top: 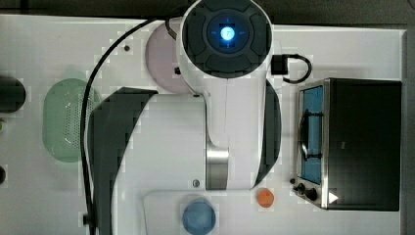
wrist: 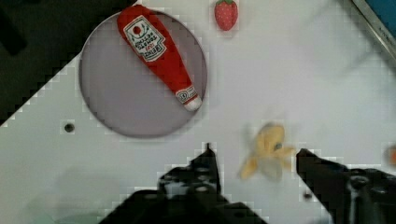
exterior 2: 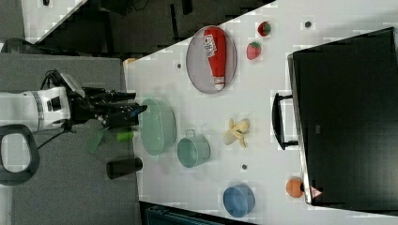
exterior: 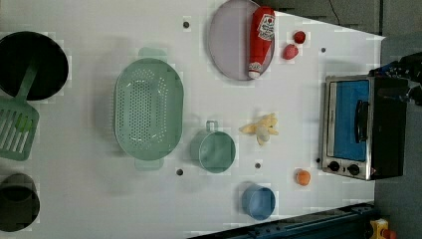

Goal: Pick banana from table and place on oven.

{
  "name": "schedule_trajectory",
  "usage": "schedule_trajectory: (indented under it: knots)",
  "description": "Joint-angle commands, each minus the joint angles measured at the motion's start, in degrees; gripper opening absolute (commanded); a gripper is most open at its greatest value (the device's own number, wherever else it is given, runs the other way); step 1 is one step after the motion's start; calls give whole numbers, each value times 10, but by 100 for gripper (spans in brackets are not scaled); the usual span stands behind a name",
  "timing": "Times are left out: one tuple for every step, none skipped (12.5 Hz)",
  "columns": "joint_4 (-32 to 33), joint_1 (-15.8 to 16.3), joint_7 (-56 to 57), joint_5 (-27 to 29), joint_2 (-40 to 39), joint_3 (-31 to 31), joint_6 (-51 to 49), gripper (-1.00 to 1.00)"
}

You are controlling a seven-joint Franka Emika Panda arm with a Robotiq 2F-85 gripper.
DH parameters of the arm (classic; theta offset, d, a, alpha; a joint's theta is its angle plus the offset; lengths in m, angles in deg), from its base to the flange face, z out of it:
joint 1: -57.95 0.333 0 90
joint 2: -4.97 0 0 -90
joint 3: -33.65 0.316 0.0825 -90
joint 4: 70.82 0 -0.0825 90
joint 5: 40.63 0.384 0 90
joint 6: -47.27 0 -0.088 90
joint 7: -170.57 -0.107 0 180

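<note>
The gripper [wrist: 254,161] hangs above the table [exterior: 308,99], fingers spread wide and empty, framing the banana [wrist: 267,151]. The banana lies near the green cup [exterior: 213,149], well apart from the oven [exterior: 383,124]. Its splayed peel strips could slip from a shallow pinch.
</note>
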Motion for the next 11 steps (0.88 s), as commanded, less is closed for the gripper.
schedule_trajectory:
  knots:
    - [220, -15, -108, -12, 270, -21, -75, 59]
    - [220, -16, -108, -12, 270, -21, -76, 81]
    - [221, -16, -108, -12, 270, -21, -75, 100]
    - [221, -15, -108, -12, 269, -21, -75, 100]
    - [224, -15, -108, -12, 265, -21, -73, 100]
    - [229, -15, -108, -12, 259, -21, -64, 100]
    - [239, -15, -108, -12, 250, -21, -47, 100]
    - [253, -15, -108, -12, 239, -21, -22, 100]
    - [269, -15, -108, -12, 226, -20, 7, 100]
    - [288, -15, -108, -12, 212, -18, 40, 100]
    - [308, -15, -108, -12, 195, -16, 77, 100]
